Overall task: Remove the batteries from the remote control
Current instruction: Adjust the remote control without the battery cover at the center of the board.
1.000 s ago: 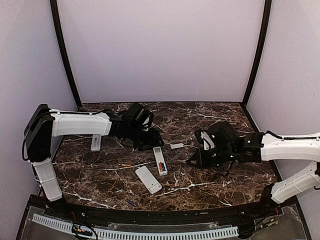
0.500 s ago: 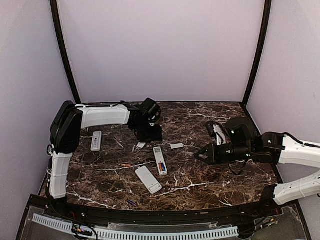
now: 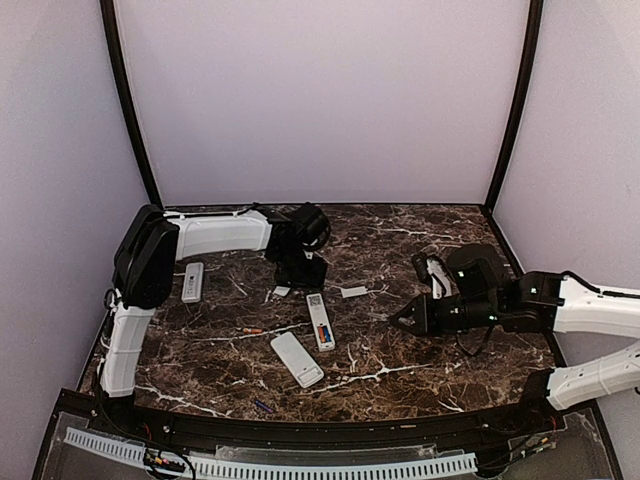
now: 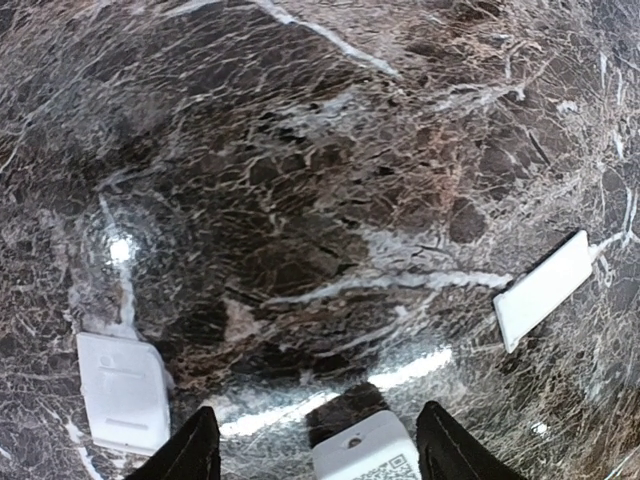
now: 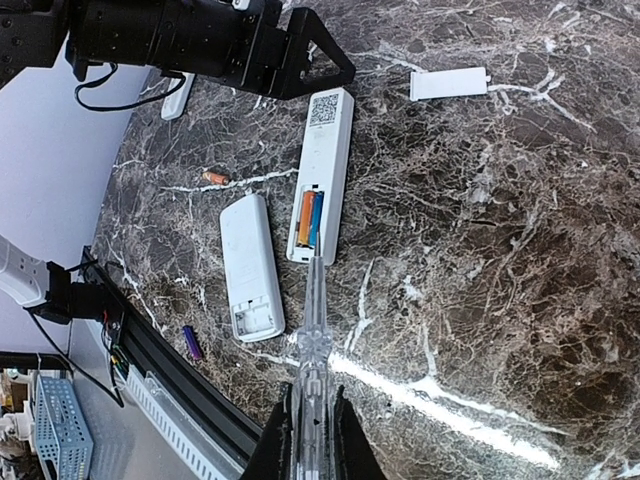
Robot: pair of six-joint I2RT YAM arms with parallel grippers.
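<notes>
Both arms have shifted rightward. Left hand [image 3: 300, 272] hovers released over the far end of the white rectangular remote control [image 5: 322, 170]. Orange and blue cylindrical batteries [image 5: 308, 218] sit in its bay, just beyond the clear plastic pick [image 5: 314, 310] clenched in the right hand [image 5: 305, 440].

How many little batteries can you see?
4. An orange battery and a blue battery sit side by side in the open remote; a loose orange battery lies left of it; a purple battery lies near the front edge. Others may be hidden.
</notes>
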